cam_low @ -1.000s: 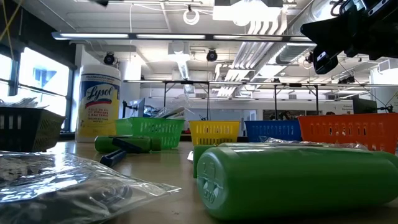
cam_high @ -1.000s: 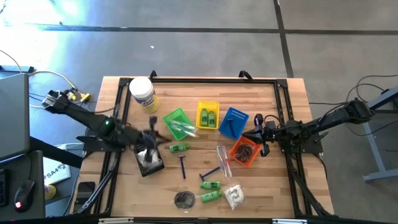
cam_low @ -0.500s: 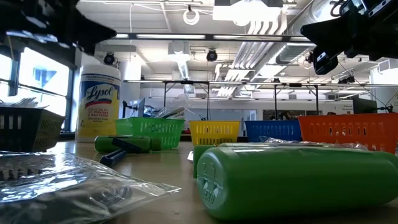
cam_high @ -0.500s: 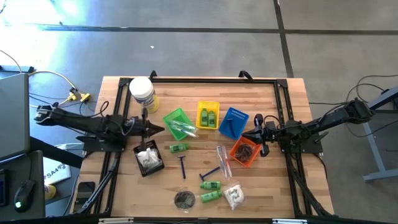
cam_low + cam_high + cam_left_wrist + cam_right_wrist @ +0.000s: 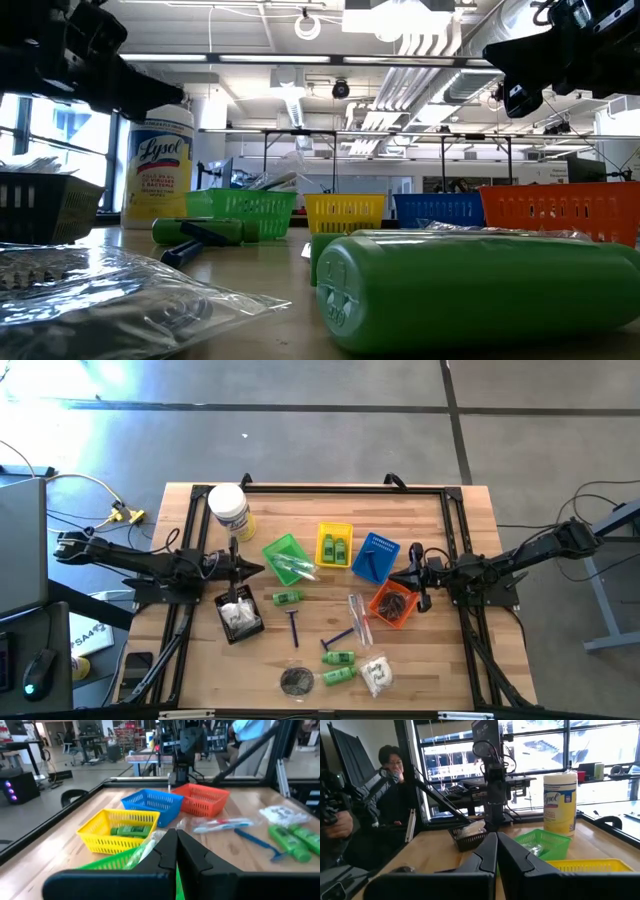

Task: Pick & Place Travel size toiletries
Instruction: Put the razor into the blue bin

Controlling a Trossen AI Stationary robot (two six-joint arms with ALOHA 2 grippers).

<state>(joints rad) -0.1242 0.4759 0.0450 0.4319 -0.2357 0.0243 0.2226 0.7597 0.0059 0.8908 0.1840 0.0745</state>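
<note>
Beside the green basket [image 5: 285, 557], the left gripper [image 5: 252, 568] hovers pinched tight, holding nothing; the right gripper [image 5: 403, 577], equally closed, waits by the orange basket [image 5: 394, 604]. Loose bottles [image 5: 338, 658] and a razor [image 5: 293, 626] lie below; swinging low could scatter them. The high view shows 2 bottles lying in the yellow basket [image 5: 95, 831].

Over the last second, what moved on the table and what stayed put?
The left gripper moved down and away from over the black basket toward the back table edge, shut and empty. The white sachets lie in that basket. The right gripper, shut beside the orange basket, and the loose toiletries did not move.
</note>
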